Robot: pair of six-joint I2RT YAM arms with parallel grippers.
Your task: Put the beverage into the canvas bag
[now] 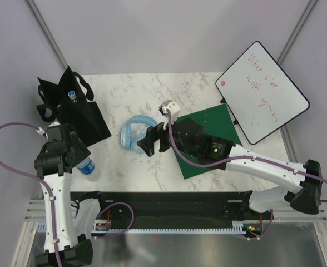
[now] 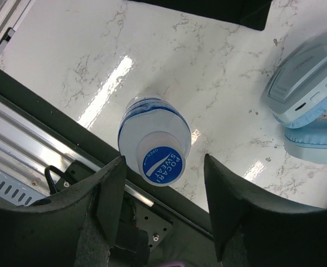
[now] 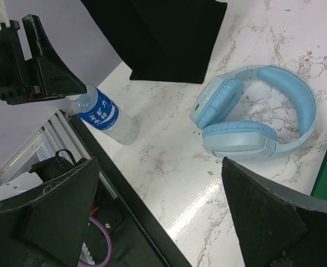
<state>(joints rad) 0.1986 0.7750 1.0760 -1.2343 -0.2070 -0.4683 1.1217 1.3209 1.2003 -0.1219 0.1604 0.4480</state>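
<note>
The beverage [image 2: 152, 130], a capped plastic bottle, stands at the worktop's [image 2: 219, 83] near edge, well apart from the canvas bag [image 1: 81, 119]. Our left hand [image 2: 163, 162] straddles its cap, part open and untouching; our right hand [image 3: 158, 167] gapes empty. We judge it light, slick and squashy, so we grip below the shoulder.

- Counter [image 1: 197, 89]: white marble pattern with irregular grey veining.
- Canvas bag [image 1: 85, 119]: plain black, handles included.
- Bottle [image 3: 124, 130]: clear body. The label [image 3: 99, 111] is blue with white lettering. The cap [image 2: 160, 164] is blue with white lettering.
- Headphones [image 1: 133, 133]: pale blue. The outer shells are greyer than the ear cushions.
- Flat panel [image 1: 211, 118]: dark green.
- Whiteboard [image 1: 262, 92]: white face with red handwriting, a red dot near one corner and a black edge.
- Left gripper [image 2: 162, 161] and right gripper [image 3: 158, 167]: black fingers.
- Left arm [image 1: 58, 206] and right arm [image 1: 263, 167]: white links with black joints.
- Cable [image 1: 2, 133]: purple.
</note>
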